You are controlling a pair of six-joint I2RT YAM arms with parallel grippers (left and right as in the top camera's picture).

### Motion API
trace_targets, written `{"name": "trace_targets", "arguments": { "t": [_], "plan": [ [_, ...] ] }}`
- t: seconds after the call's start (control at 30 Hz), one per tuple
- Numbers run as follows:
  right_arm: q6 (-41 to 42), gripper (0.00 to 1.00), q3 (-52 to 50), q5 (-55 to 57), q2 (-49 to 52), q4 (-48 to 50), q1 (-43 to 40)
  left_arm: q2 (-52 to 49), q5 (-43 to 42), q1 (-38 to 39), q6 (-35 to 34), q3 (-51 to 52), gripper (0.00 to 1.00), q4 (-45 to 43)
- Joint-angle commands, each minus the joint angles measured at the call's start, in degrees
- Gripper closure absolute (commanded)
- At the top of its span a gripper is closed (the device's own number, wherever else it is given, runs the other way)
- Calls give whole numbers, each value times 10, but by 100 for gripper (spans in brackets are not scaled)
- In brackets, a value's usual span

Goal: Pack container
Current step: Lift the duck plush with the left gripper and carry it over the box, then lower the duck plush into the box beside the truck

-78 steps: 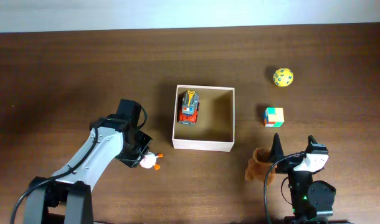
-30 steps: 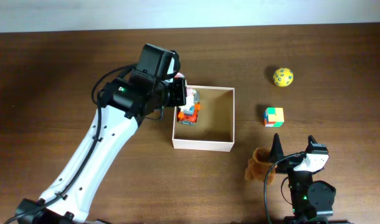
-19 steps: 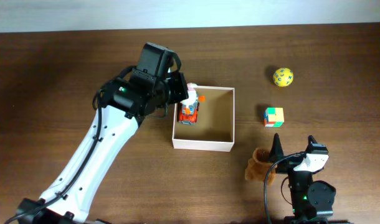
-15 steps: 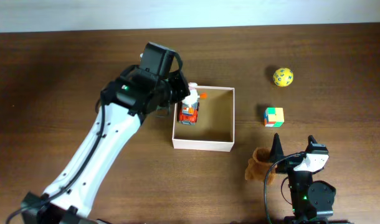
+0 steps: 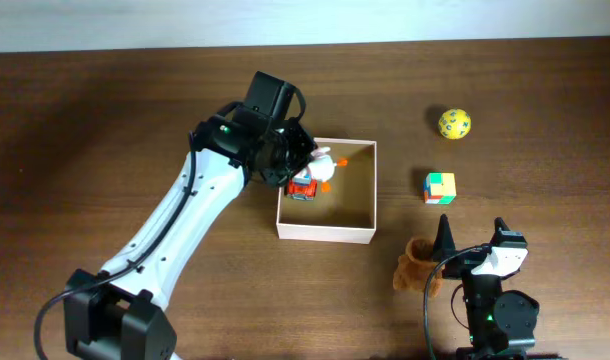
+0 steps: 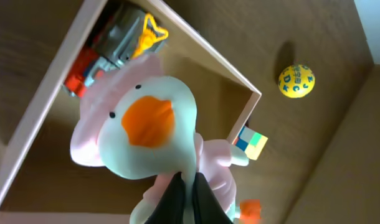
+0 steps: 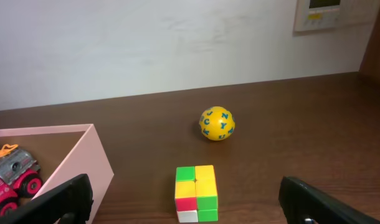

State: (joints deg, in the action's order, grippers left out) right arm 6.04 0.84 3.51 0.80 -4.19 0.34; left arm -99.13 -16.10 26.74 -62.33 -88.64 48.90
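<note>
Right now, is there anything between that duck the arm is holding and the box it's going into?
Partly. The left tool holds the duck over the container, with a toy truck lying partly beneath it along one wall. The rest of the floor looks bare.

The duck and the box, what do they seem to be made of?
The duck looks like soft plush: fuzzy, matte white and pink fabric, orange beak. The box looks like thin cardboard: flat matte walls, white outside, tan inside.
</note>
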Motion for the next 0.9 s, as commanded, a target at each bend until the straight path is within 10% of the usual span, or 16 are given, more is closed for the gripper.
{"name": "trace_targets", "arguments": {
  "t": [0.0,0.23,0.87],
  "plan": [
    [2,1,-5,-1,-6,0,-4,-3,-17,10,-28,-10,98,5],
    [2,1,-5,-1,-6,0,-4,-3,19,20,13,-10,97,28],
    [2,1,-5,-1,-6,0,-4,-3,68,67,541,-10,98,55]
  ]
}}
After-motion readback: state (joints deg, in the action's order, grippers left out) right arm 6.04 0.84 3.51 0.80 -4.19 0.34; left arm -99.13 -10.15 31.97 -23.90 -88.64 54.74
